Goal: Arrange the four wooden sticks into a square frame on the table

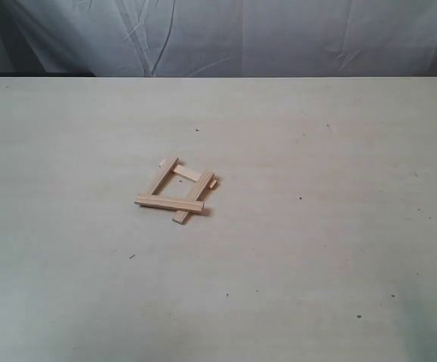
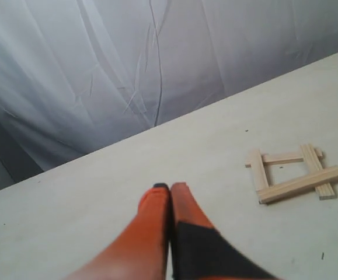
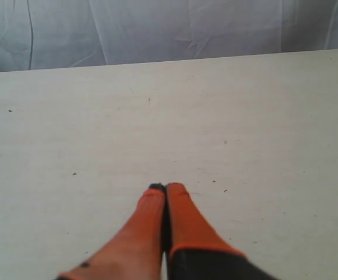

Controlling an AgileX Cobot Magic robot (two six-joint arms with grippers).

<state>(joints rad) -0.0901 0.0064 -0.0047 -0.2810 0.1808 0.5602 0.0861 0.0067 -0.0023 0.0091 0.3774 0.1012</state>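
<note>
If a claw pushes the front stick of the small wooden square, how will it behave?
The flat, thin pale wooden stick looks stiff and light; it would probably slide, not roll. It seems only laid over two others, so a push may pull the square frame apart.

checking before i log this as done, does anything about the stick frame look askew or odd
The square frame on the table is closed but looks slightly skewed, more slanted than square. The right stick overshoots its near corner. Nothing is broken or scattered.
</note>
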